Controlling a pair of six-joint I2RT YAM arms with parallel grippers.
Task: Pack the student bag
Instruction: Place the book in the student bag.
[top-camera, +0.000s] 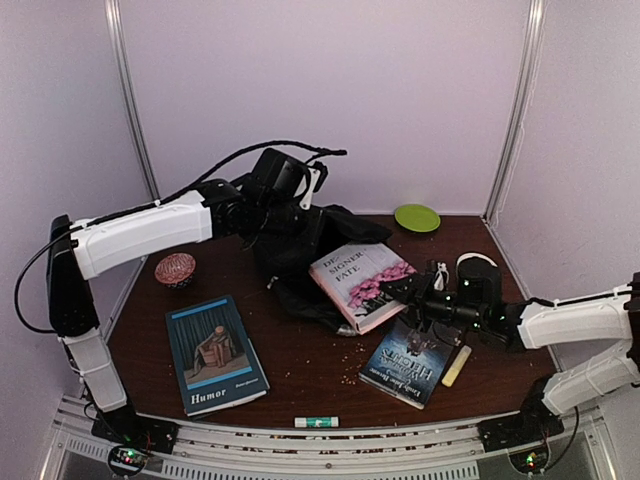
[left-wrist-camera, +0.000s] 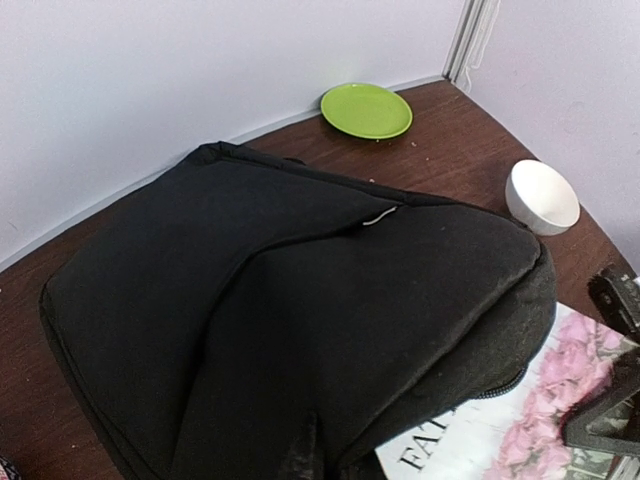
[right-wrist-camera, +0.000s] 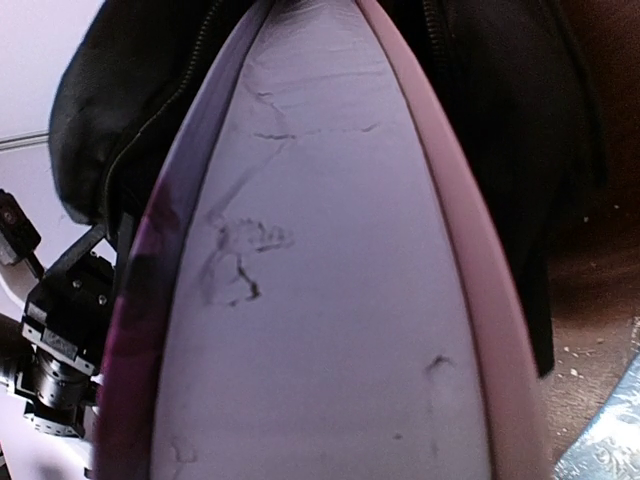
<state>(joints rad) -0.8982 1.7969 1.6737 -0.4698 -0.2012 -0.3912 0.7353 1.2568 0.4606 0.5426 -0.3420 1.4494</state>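
Note:
The student bag (top-camera: 300, 240) is a black fabric backpack at the back middle of the table; it fills the left wrist view (left-wrist-camera: 280, 280). My left gripper (top-camera: 287, 200) is above its top, shut on a fold of the fabric and holding it up. A white book with pink flowers (top-camera: 355, 280) lies tilted with its far end at the bag's opening. My right gripper (top-camera: 405, 292) is shut on the book's near right edge. In the right wrist view the book's page edge (right-wrist-camera: 320, 300) points into the bag's zipped mouth (right-wrist-camera: 500, 120), and it hides my fingers.
A blue "Humor" book (top-camera: 215, 353) lies front left and a dark book (top-camera: 410, 362) front right, with a yellow stick (top-camera: 456, 365) beside it. A red patterned bowl (top-camera: 175, 268) sits at the left. A green plate (top-camera: 417, 217) and a white bowl (left-wrist-camera: 541, 195) are back right. A small tube (top-camera: 316, 422) lies at the front edge.

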